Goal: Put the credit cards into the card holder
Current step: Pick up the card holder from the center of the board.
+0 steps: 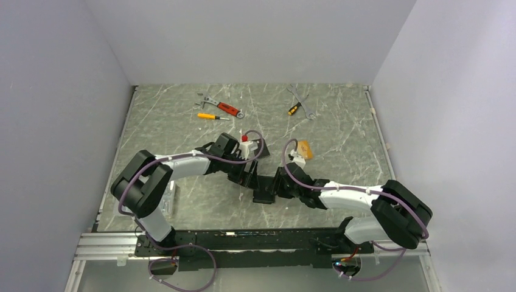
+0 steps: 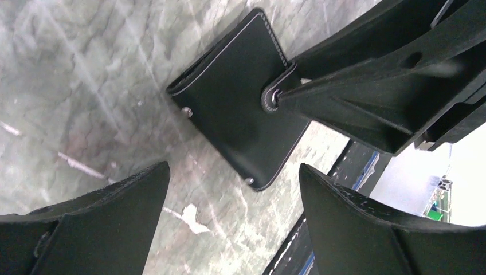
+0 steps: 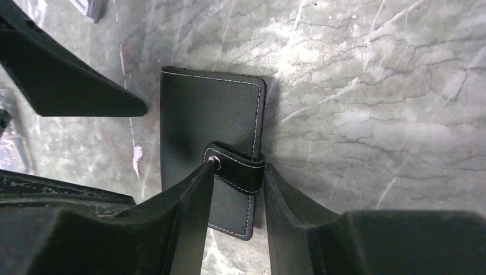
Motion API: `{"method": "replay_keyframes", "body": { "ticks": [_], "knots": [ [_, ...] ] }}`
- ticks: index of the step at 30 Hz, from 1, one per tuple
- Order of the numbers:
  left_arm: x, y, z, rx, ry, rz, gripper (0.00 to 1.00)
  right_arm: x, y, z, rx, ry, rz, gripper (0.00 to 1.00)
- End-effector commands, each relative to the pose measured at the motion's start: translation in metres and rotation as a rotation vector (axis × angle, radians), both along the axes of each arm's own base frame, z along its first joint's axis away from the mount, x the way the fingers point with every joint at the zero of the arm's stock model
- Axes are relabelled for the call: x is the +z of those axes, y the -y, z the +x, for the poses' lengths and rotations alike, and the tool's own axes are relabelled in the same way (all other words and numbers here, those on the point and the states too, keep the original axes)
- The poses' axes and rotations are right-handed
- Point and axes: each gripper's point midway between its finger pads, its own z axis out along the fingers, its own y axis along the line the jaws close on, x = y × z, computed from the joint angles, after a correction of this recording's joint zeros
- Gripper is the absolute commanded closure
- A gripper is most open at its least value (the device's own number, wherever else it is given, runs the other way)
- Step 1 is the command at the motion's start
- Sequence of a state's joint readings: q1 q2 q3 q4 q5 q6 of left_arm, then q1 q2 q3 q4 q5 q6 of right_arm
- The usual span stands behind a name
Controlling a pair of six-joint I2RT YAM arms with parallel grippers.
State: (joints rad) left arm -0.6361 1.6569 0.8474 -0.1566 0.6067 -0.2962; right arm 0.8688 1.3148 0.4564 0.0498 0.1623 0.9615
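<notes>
Black card holder (image 3: 206, 114) edge, right hand (image 3: 238, 172)

Robot test cell in a lab.
Plain pale walls (image 1: 255, 36) box in three sides of a grey marble-patterned worktop (image 1: 341, 121). Two cabled robot arms, left arm (image 1: 182, 164) and right arm (image 1: 347, 196), are mounted on an aluminium rail (image 1: 103, 246) along its near edge. Wrenches (image 1: 302, 100) and a screwdriver (image 1: 210, 115) lie near the far edge.
</notes>
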Motion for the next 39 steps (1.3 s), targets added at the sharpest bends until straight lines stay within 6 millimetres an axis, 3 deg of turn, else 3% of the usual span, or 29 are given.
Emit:
{"method": "replay_keyframes", "body": {
  "ticks": [1,7,13,22,29,34,39],
  "knots": [
    [-0.006,0.017,0.008,0.004,-0.004,-0.038,0.11,-0.013,0.003,-0.01,-0.014,-0.046,0.045,0.62],
    [-0.021,0.024,0.001,0.005,-0.03,-0.018,0.18,-0.027,0.01,-0.021,-0.033,-0.089,0.053,0.72],
    [-0.02,0.024,-0.006,0.002,-0.049,-0.028,0.21,-0.053,0.022,-0.032,-0.062,-0.156,0.009,0.8],
    [0.023,0.036,-0.017,-0.038,-0.093,-0.147,0.36,-0.089,0.036,-0.044,-0.1,-0.247,-0.05,0.87],
    [0.037,0.04,-0.02,-0.06,-0.123,-0.195,0.47,-0.101,0.048,-0.048,-0.137,-0.279,-0.1,0.89],
    [0.041,0.035,-0.013,-0.052,-0.097,-0.193,0.43,-0.11,0.069,-0.057,-0.189,-0.308,-0.173,0.92],
    [0.024,0.023,-0.004,-0.032,-0.022,-0.1,0.38,-0.12,0.087,-0.072,-0.239,-0.351,-0.206,0.98]
  ]
}}
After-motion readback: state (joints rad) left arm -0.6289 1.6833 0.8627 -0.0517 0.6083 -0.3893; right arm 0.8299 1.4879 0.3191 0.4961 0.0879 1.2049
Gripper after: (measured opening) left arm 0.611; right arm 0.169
